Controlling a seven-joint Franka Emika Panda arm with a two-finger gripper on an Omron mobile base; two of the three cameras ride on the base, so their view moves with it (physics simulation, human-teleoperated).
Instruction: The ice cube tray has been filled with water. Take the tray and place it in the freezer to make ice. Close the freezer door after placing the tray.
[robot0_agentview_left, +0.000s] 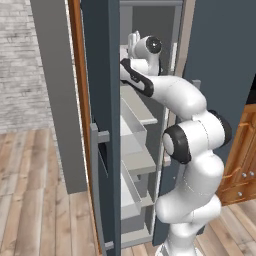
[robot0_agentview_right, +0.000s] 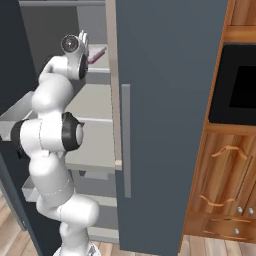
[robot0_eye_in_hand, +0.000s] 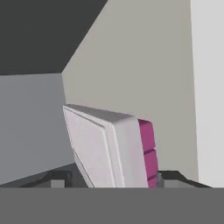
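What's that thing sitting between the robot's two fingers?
In the hand view the ice cube tray, pale on top with magenta underneath, stands between the two dark fingers. Whether they touch it cannot be told.

Left base cam sits behind the arm, looking forward into the open freezer (robot0_agentview_left: 140, 150) from the left. Right base cam covers those same shelves from the right. Hand cam is way closer, right up on the ice cube tray (robot0_eye_in_hand: 109, 148) inside.

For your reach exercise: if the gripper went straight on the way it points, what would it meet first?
The tray, right between the fingers of the gripper; behind it, probably the freezer's inner wall, though depth is unclear.
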